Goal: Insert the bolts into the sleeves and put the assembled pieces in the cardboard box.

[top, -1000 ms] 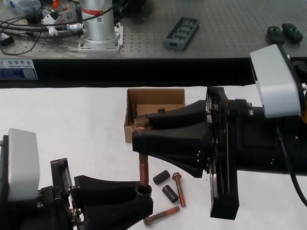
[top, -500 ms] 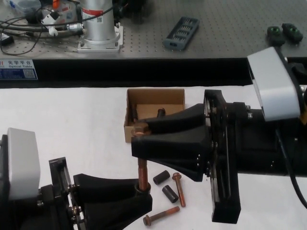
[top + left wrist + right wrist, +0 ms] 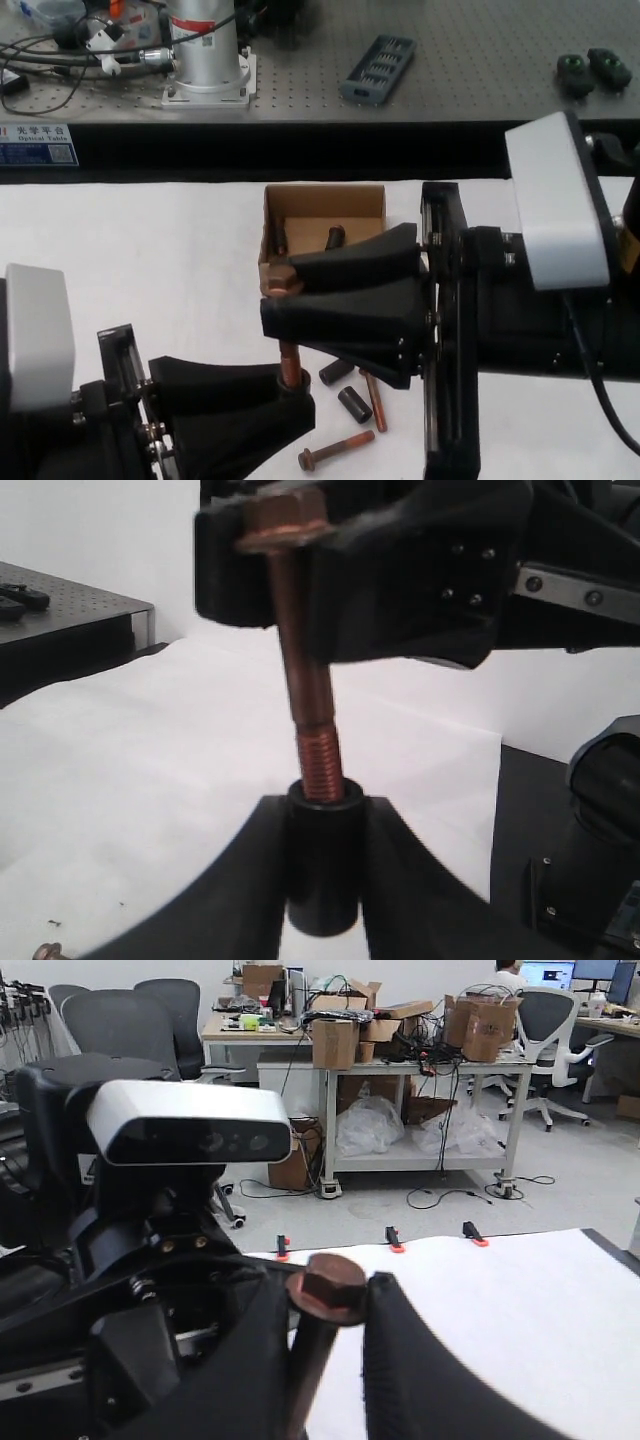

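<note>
White counter (image 3: 150, 250), live: left end effector (image 3: 292, 398) clamped on black sleeve (image 3: 323, 865), upright. Right end effector (image 3: 328, 1330) pinching copper bolt (image 3: 300, 660) under head, threaded tip in sleeve mouth. Behind them, cardboard box (image 3: 322, 196). Loose bolts (image 3: 336, 450), loose sleeves (image 3: 354, 403) beside.

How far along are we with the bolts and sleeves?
Done: two pieces appear to lie in the cardboard box. In hand: the right gripper holds a bolt, thread tip in the sleeve held by the left gripper. Remaining: two loose bolts, two loose sleeves.
</note>
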`<action>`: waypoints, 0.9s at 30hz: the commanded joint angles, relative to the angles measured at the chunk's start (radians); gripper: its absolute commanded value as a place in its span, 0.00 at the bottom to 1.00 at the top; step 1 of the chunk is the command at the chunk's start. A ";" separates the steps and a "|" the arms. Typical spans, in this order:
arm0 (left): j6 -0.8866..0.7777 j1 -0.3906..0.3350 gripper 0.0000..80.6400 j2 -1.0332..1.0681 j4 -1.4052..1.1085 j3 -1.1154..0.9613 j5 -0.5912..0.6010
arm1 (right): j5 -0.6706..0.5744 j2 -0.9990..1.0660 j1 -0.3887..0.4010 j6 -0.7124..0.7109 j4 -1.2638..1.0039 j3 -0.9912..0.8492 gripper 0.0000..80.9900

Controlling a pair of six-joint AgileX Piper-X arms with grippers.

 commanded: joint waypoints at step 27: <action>-0.012 0.003 0.09 0.161 0.294 -0.325 -0.226 | 0.632 -0.356 -0.013 -0.116 0.331 0.003 0.04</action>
